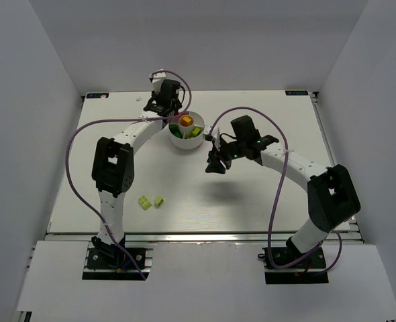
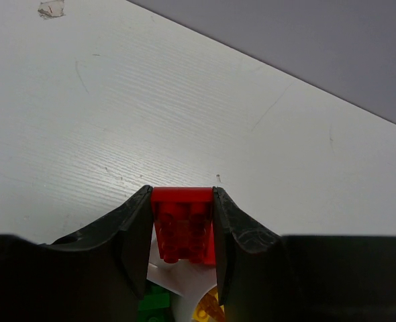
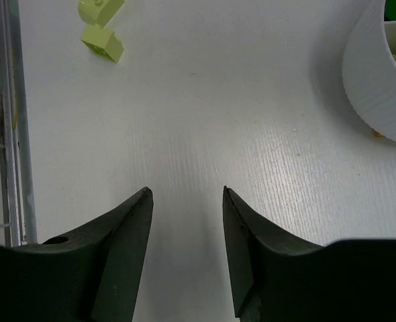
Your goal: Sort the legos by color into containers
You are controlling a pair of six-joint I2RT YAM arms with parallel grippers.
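White worktop [image 1: 252,201]: a red lego [image 2: 182,225] is gripped by left fingers [image 2: 134,235] over the far dish [image 1: 186,145], seemingly for dropping; right fingers [image 3: 127,228] are held open.

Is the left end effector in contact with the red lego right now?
Touching. In the left wrist view the red lego sits clamped inside the left end effector, both inner faces pressed against its sides with no gap.
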